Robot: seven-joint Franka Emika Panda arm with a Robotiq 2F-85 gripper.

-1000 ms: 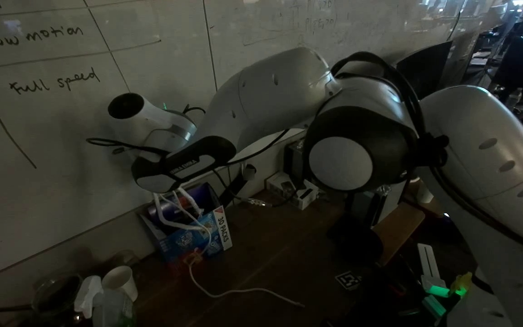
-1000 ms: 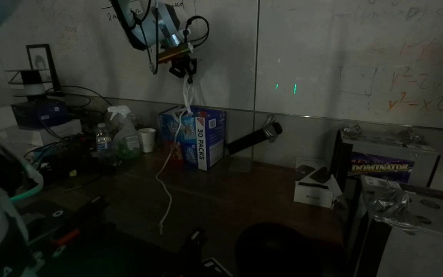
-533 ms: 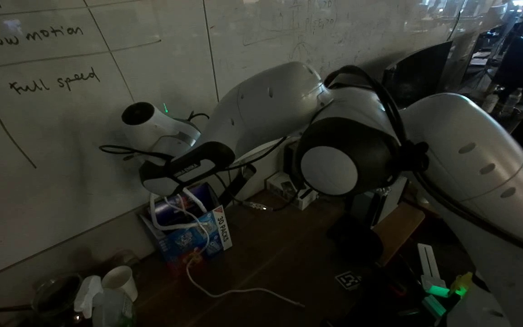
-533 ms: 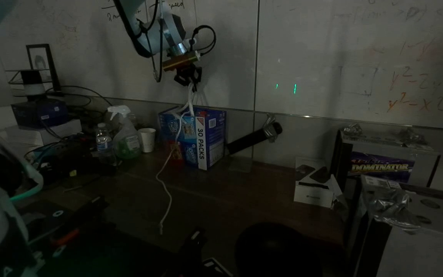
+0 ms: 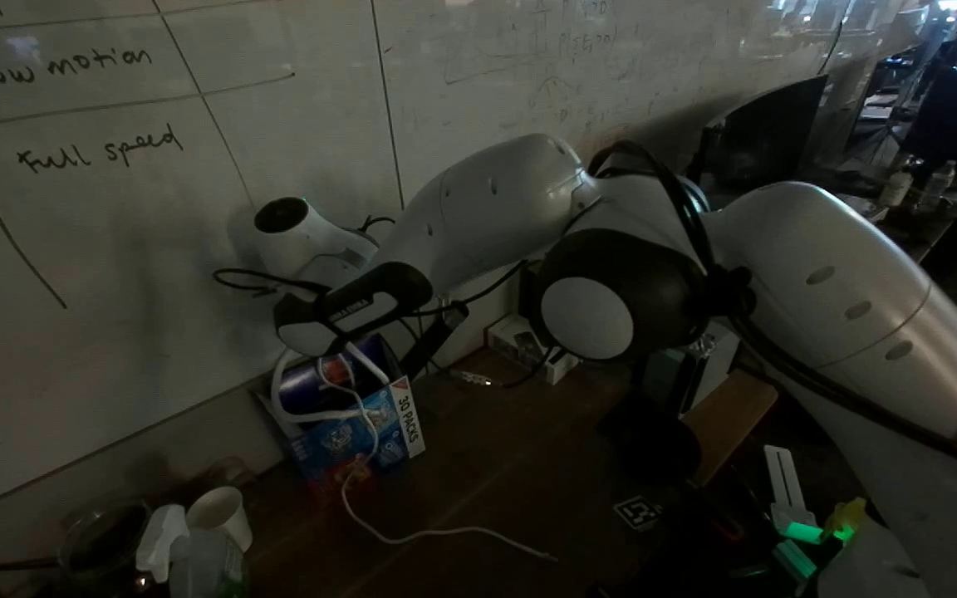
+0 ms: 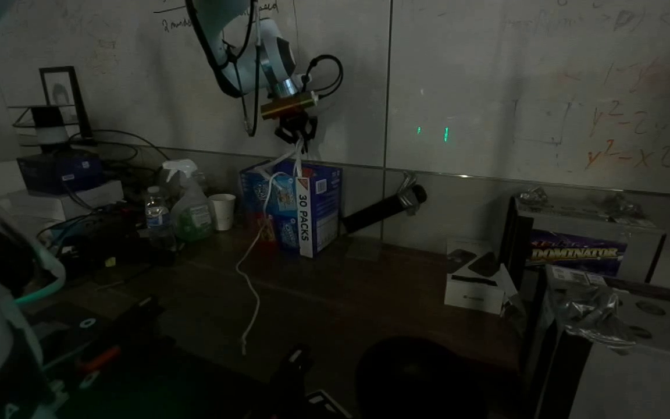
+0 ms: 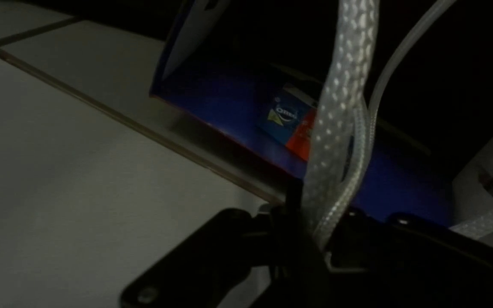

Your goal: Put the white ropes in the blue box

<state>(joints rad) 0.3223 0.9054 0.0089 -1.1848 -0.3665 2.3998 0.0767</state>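
The claw (image 6: 301, 142) is pinched together on a bunched length of white rope (image 7: 336, 102), with no other thing seen in its grip. Just beneath it stands the blue box (image 6: 287, 203), its mouth facing up. Below the claw the rope drapes over the box's edge, and a loose tail runs down the outside onto the table (image 5: 478, 465), well apart from the claw. The step in hand looks like placing the rope; the next move likely calls for lowering into the mouth, letting go, then returning for the tail.
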